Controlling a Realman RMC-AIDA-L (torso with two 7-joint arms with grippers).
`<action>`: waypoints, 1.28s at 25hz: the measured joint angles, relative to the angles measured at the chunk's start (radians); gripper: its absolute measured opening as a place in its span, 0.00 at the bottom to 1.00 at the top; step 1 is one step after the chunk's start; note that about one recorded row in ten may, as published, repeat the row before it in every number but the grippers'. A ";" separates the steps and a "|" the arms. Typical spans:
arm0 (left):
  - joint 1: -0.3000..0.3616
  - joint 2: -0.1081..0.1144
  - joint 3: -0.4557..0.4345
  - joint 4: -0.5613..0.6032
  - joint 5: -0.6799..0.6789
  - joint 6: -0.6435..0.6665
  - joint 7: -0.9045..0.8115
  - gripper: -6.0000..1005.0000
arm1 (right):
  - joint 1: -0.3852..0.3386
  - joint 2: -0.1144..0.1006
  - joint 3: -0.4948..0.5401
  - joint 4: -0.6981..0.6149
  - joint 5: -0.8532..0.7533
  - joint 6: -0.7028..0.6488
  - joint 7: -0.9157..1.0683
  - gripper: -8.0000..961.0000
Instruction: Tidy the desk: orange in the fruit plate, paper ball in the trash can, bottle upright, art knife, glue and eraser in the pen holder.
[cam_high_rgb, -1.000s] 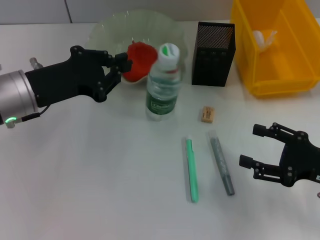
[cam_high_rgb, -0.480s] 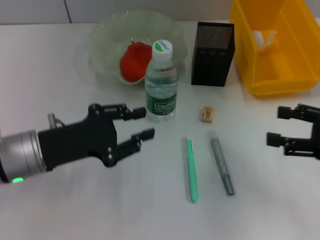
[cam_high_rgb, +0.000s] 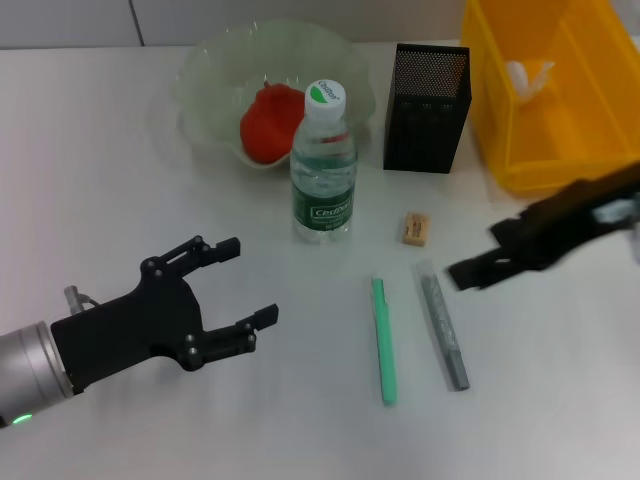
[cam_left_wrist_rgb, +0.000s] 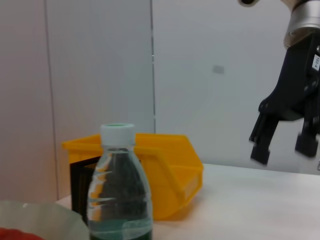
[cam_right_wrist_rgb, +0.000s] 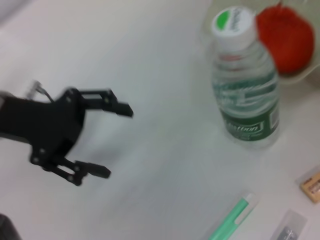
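The bottle (cam_high_rgb: 323, 165) stands upright on the desk (cam_high_rgb: 300, 430) and serves as the landmark. Nearer the robot than the bottle and to its left, the left gripper (cam_high_rgb: 238, 285) hangs spread wide, holding nothing. Nearer and to the bottle's right lie a green pen (cam_high_rgb: 383, 340) and a grey pen (cam_high_rgb: 443, 325), with the right gripper (cam_high_rgb: 485, 258) above them, spread wide. The eraser (cam_high_rgb: 416, 228) lies just right of the bottle. Behind the bottle, the orange (cam_high_rgb: 268, 122) sits in the fruit plate (cam_high_rgb: 215, 70); the pen holder (cam_high_rgb: 427, 94) and trash can (cam_high_rgb: 555, 95), holding the paper ball (cam_high_rgb: 527, 77), stand farther right.
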 joint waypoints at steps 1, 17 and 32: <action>0.003 0.001 -0.007 -0.001 0.000 0.000 0.001 0.79 | 0.035 0.000 -0.050 0.019 -0.032 0.016 0.049 0.88; 0.008 0.003 -0.020 -0.005 -0.001 -0.001 0.002 0.85 | 0.334 0.012 -0.433 0.527 -0.212 0.411 0.281 0.88; 0.014 0.004 -0.031 -0.005 0.000 0.002 0.003 0.85 | 0.385 0.011 -0.567 0.647 -0.162 0.505 0.283 0.82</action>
